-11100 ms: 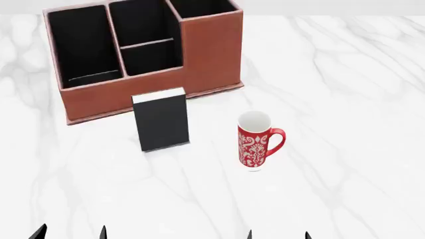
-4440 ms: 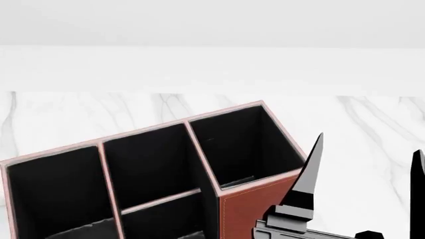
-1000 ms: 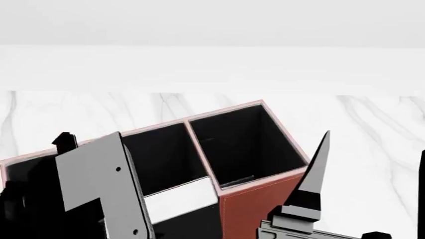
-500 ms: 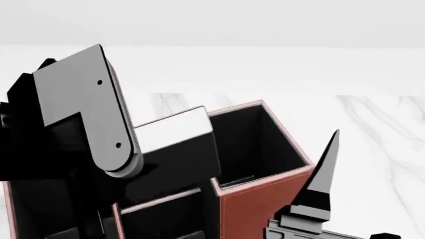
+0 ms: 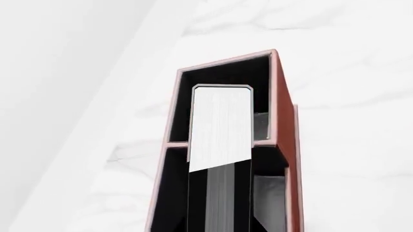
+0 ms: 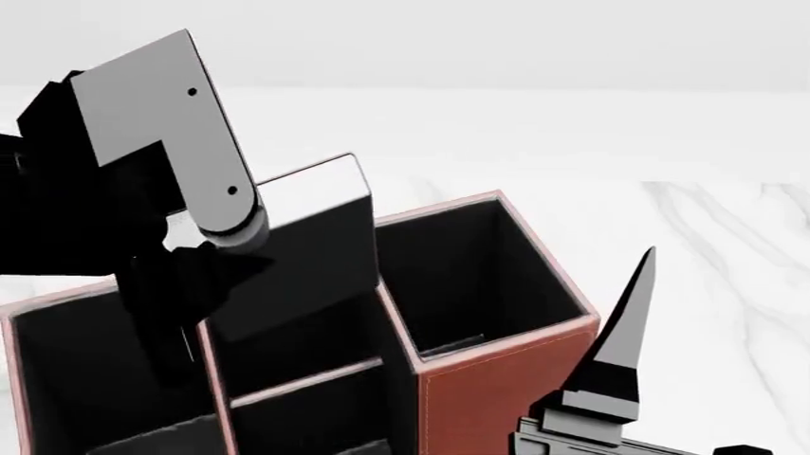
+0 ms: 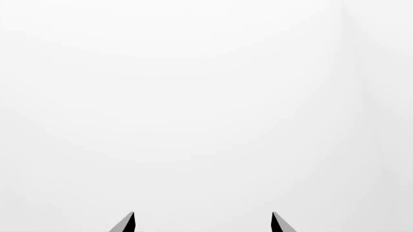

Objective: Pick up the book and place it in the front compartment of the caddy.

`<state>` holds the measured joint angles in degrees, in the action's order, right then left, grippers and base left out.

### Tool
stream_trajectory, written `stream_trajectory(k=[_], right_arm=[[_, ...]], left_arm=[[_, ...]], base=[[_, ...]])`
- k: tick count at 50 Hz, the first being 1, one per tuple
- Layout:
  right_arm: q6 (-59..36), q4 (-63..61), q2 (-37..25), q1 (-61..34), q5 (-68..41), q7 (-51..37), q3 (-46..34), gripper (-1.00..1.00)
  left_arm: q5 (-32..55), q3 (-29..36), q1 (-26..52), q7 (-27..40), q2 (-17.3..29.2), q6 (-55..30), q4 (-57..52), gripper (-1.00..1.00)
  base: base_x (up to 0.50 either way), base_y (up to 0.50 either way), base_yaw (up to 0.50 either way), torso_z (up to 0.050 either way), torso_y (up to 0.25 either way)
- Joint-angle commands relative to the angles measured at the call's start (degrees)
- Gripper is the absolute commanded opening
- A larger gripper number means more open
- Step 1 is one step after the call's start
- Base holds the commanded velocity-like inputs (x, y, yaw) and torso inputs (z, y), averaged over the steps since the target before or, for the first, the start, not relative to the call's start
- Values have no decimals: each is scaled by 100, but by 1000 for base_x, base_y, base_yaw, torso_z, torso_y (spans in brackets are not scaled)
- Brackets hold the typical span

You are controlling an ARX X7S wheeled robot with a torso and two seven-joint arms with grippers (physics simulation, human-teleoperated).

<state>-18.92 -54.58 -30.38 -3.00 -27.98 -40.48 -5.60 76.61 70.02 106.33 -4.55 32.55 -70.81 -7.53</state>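
My left gripper (image 6: 234, 270) is shut on the black book (image 6: 310, 256), whose white page edge (image 6: 317, 185) faces up and away. It holds the book tilted in the air above the middle cells of the reddish-brown caddy (image 6: 487, 398), not inside any cell. The low pink cross divider (image 6: 310, 379) shows below the book, with the front compartment (image 6: 322, 425) on its near side. In the left wrist view the book's page edge (image 5: 219, 128) runs over the caddy (image 5: 287, 145). My right gripper (image 6: 708, 379) is open and empty beside the caddy's right end, and its fingertips (image 7: 129, 222) frame only blank white.
The tall square end cell (image 6: 475, 275) lies right of the book, the wide left cell (image 6: 89, 370) under my left arm (image 6: 139, 123). White marble tabletop (image 6: 722, 246) extends to the right and behind. The mug is out of view.
My left arm has lifted the book a little higher above the caddy, shifting slightly left. The right gripper has barely moved.
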Motion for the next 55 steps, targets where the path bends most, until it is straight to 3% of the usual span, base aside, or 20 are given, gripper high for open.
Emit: stream_trajectory(k=[1,14,55], right_arm=[[18,22,100,-26,107,187,68,100],[72,112,103,-31,148,202,-9,100],[198,167,29,-3,61,153,41,100]], left_arm=[[-504,5,32,-524,-228,107,202,-100],[-1181,472,-32,-1111,-252,514,343,-100],[-1882,796,-976,-1035,-547,1435,1160,-100]], base=[[0,0,0,0,0],[0,0,0,0,2],[0,0,0,0,1]])
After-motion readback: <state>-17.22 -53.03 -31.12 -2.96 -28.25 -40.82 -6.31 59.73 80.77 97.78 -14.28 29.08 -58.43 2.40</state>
